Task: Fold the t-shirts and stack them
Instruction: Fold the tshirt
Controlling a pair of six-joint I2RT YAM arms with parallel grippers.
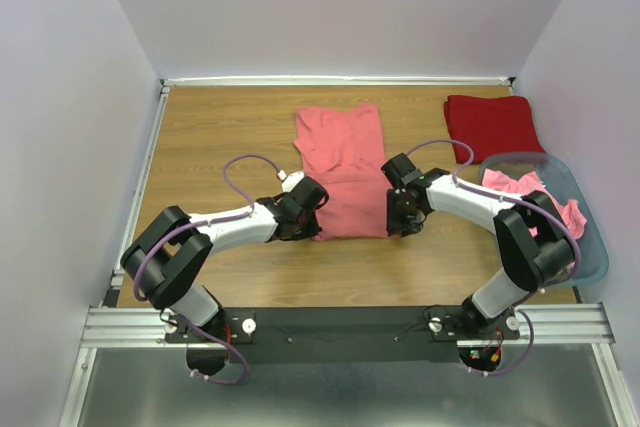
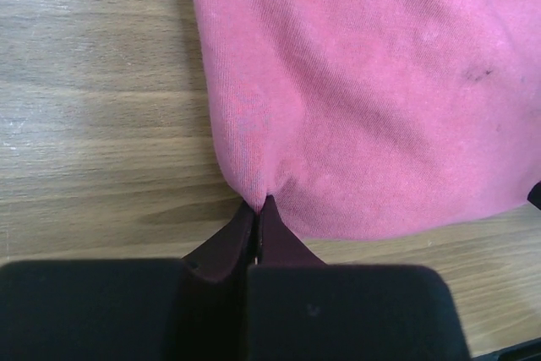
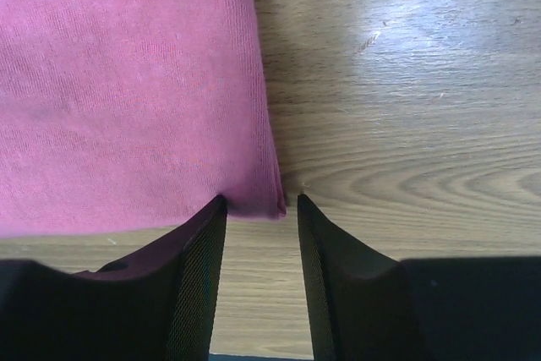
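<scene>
A salmon-pink t-shirt (image 1: 340,162) lies lengthwise on the middle of the wooden table, folded into a narrow strip. In the left wrist view, my left gripper (image 2: 259,203) is shut on the near left corner of this t-shirt (image 2: 363,90), and the cloth puckers at the tips. My right gripper (image 3: 260,202) is open, its fingers standing on either side of the near right corner of the same t-shirt (image 3: 127,82). From above, the left gripper (image 1: 312,225) and the right gripper (image 1: 398,225) sit at the two near corners. A deep red t-shirt (image 1: 492,125) lies folded at the back right.
A grey-blue plastic basket (image 1: 597,252) stands at the right edge of the table, with crumpled pink t-shirts (image 1: 530,192) inside. Bare wood (image 1: 220,137) stretches left of the spread shirt. White walls close in the table on three sides.
</scene>
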